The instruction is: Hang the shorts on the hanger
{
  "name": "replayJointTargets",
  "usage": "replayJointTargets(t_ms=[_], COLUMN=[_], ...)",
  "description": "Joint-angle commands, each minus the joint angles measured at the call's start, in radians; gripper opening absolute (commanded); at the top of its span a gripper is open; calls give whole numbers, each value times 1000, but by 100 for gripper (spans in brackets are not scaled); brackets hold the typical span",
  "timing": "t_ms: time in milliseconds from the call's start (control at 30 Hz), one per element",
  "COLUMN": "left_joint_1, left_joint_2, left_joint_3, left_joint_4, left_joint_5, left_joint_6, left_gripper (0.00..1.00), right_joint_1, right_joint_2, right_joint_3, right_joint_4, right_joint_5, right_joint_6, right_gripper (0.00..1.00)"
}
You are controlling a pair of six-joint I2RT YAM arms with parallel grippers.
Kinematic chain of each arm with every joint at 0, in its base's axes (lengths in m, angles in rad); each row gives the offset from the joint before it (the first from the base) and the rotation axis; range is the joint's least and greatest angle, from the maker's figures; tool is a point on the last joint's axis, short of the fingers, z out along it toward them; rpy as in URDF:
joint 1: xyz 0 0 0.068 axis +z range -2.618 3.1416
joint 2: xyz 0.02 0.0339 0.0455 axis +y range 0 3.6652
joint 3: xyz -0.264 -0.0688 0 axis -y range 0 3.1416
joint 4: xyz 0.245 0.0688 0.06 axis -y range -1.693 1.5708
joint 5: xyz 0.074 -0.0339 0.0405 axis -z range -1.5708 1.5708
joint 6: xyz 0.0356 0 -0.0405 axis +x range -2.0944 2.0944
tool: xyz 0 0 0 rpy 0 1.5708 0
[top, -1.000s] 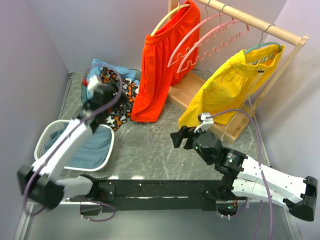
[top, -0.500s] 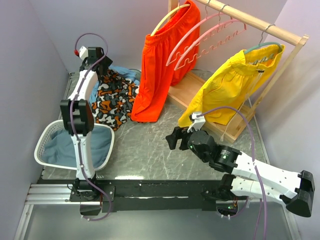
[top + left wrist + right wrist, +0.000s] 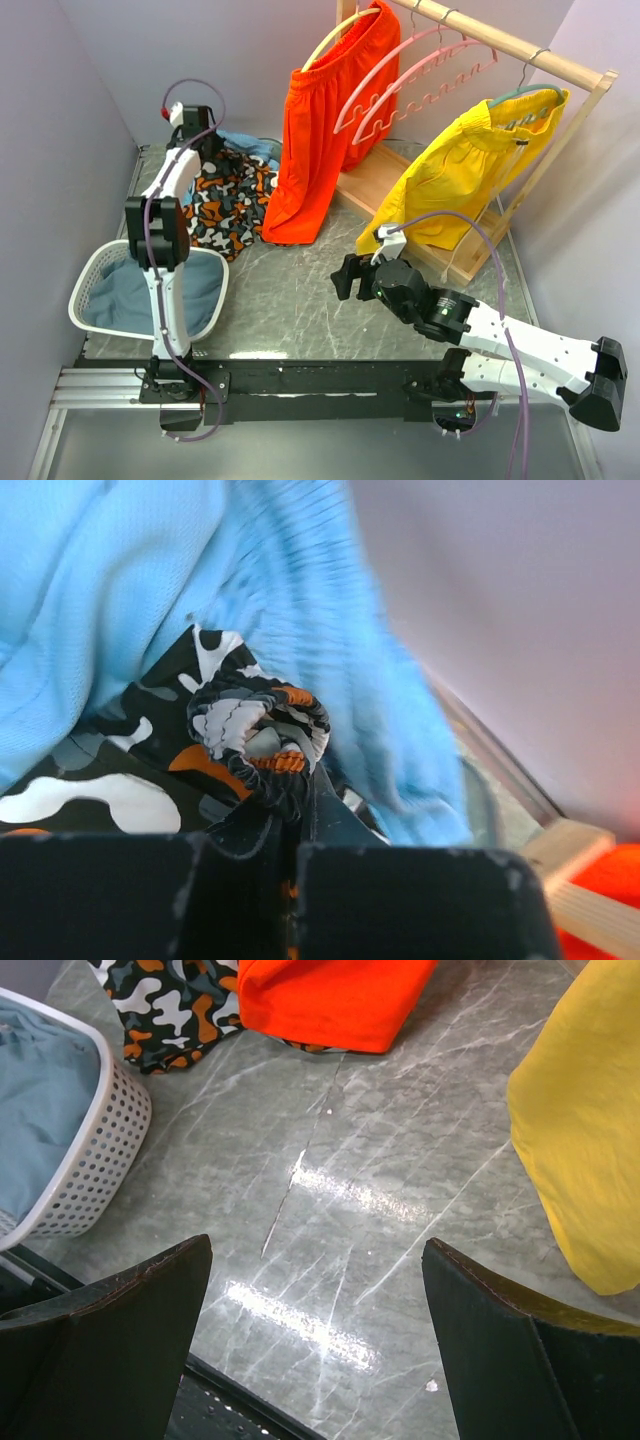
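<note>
Left gripper (image 3: 290,825) has just snapped shut on a bunched fold of the shorts (image 3: 255,730), which lie heaped left of the rack (image 3: 560,60), beside a blue cloth (image 3: 120,570). With the grab made, lifting them toward the hanger (image 3: 412,97) on the rack's rail looks next. Right gripper (image 3: 318,1290) hangs wide open and empty in front of the rack.
</note>
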Motion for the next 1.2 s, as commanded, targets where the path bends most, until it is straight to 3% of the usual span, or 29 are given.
replayJointTargets(t_ms=[0, 233, 467, 800, 967, 1167], left_joint_1=[-2, -2, -2, -22, -125, -267], left_joint_2=[-246, -456, -662, -975, -1079, -1150], left_joint_3=[4, -37, 102, -60, -102, -200], left_joint_4=[76, 82, -52, -72, -122, -124], left_joint_5=[17, 64, 100, 278, 207, 98], left_joint_6=[76, 131, 195, 160, 175, 192], left_gripper=[1, 1, 1, 1, 1, 1], right_joint_1=[-5, -5, -5, -5, 24, 157], right_joint_2=[4, -7, -5, 55, 192, 498], right_joint_3=[48, 64, 107, 276, 412, 771], right_joint_4=[9, 1, -19, 6, 113, 119], right_joint_5=[25, 30, 39, -33, -79, 131], right_joint_6=[-9, -18, -34, -54, -61, -135], right_gripper=[93, 93, 94, 93, 93, 96])
